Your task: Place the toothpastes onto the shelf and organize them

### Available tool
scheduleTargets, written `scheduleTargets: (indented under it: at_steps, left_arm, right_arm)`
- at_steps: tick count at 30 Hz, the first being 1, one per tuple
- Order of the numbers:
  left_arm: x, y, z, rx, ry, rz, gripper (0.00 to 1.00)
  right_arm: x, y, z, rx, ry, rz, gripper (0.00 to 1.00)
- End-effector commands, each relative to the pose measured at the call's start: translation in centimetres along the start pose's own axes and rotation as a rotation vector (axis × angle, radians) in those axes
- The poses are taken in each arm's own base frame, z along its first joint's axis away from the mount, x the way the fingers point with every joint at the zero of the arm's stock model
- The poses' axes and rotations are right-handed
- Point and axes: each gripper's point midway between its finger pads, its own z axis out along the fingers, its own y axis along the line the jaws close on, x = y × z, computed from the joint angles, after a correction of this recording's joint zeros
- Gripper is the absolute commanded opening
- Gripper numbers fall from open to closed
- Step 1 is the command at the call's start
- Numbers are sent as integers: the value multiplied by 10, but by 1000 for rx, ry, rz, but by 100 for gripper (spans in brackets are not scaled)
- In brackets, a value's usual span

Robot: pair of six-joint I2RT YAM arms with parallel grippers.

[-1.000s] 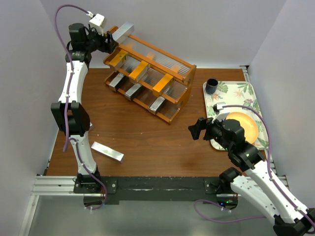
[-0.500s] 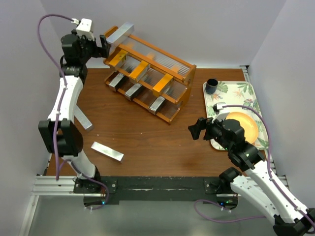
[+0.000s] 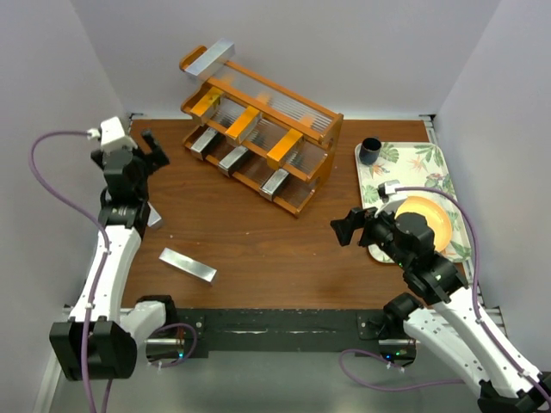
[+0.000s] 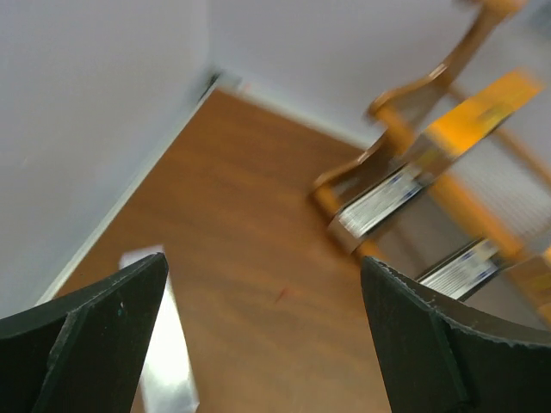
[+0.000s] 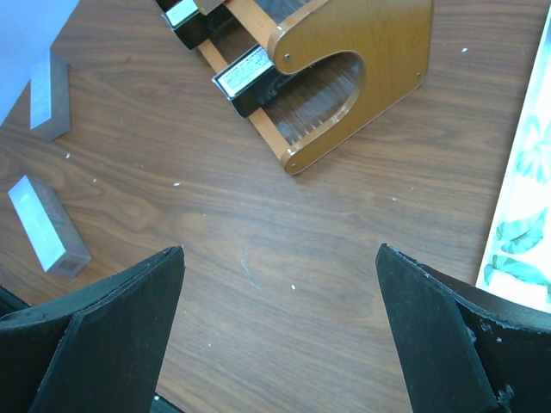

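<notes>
Once shelfside, left end effector (image 3: 155, 144) away

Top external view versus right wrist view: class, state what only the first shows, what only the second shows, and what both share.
Only top external: a dark cup and an orange dish on the tray, the open left gripper, the top-tier silver carton and the orange cartons.
Only right wrist: the shelf seen end-on, showing its curved side panel's flat face.
Both: the shelf, the wooden table, the leaf-patterned tray, and two loose silver cartons, the farther loose carton and the nearer loose carton.
</notes>
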Motion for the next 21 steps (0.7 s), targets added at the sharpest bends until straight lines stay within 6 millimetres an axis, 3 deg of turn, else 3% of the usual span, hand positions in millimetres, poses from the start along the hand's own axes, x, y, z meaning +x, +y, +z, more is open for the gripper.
scheduleTargets:
  at_steps: [1, 2, 3, 8, 17, 21]
  left_arm:
    - [55, 48, -24, -222, 102, -88, 100]
    - [67, 52, -27, -234, 124, -106, 100]
    - [93, 57, -31, -250, 168, -132, 100]
    - [142, 68, -42, -279, 229, -189, 100]
    - [194, 83, -32, -409, 364, -203, 100]
    - [205, 87, -21, -443, 347, -228, 95]
  right_arm:
    - [-10, 8, -2, -44, -37, -11, 98]
    - [-9, 9, -2, -45, -37, -8, 98]
    - [-10, 9, -2, -49, -37, -9, 98]
    - [-10, 10, -3, -55, -41, -8, 98]
    - [-12, 11, -5, -62, -50, -8, 98]
    - [-11, 12, -5, -66, -52, -8, 98]
